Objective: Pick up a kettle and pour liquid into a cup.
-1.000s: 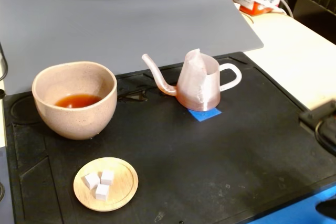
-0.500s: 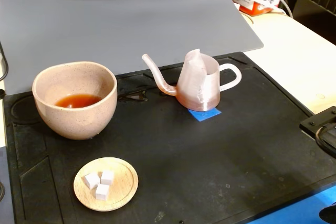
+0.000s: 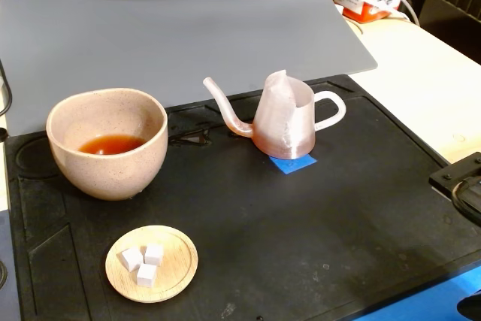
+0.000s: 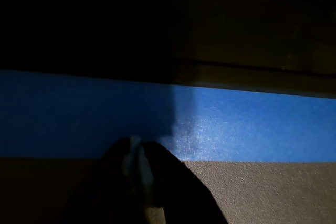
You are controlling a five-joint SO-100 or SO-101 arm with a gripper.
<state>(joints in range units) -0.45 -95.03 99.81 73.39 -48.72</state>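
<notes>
Kettle (image 3: 284, 122) is sitting ungrasped mid-mat near the back edge, cup (image 3: 107, 143) already holding liquid (image 3: 110, 144); gripper (image 4: 137, 162) is appearing closed, needing to reach the handle.

— What carried the things?
— A black mat (image 3: 248, 216) did. On it stood the cup (image 3: 107, 143), the kettle (image 3: 283, 119) on blue tape (image 3: 293, 163), and a wooden dish (image 3: 151, 263) with white cubes (image 3: 143, 262).
</notes>
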